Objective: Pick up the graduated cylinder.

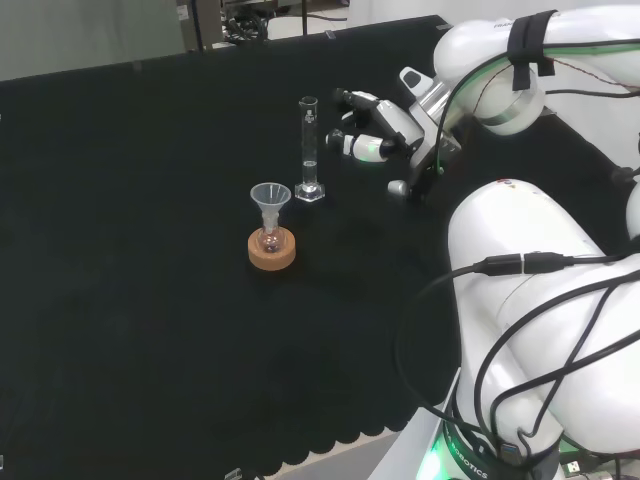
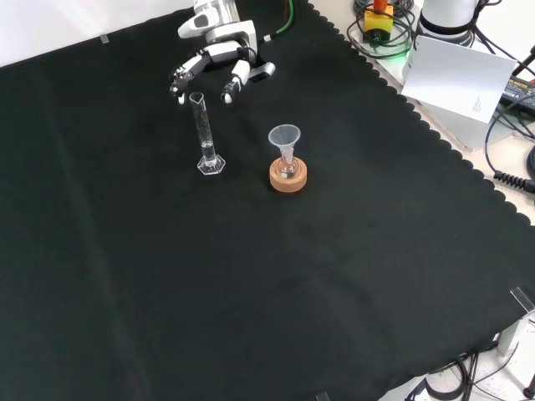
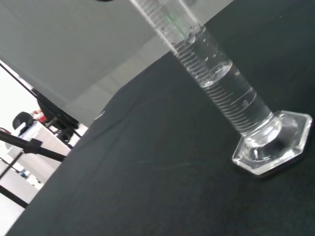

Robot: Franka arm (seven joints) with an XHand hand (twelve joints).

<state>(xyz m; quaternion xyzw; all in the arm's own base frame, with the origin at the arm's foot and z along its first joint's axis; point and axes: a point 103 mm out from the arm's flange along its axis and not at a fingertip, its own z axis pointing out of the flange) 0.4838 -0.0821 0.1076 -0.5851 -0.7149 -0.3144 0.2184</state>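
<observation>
A clear glass graduated cylinder (image 1: 309,150) stands upright on its hexagonal foot on the black cloth, with a little clear liquid in its lower part (image 3: 216,86). In the front view the cylinder (image 2: 205,134) stands just below the hand (image 2: 219,60). In the head view the hand (image 1: 375,130) hovers a short way to the cylinder's right, apart from it. Its fingers are spread and lightly bent, pointing at the cylinder, with nothing between them.
A small round flask with a clear funnel (image 1: 270,205) in its neck sits on a cork ring (image 1: 272,250) close to the cylinder; in the front view this flask and ring (image 2: 287,174) are to the cylinder's right. The arm's white links (image 1: 540,260) rise at the head view's right.
</observation>
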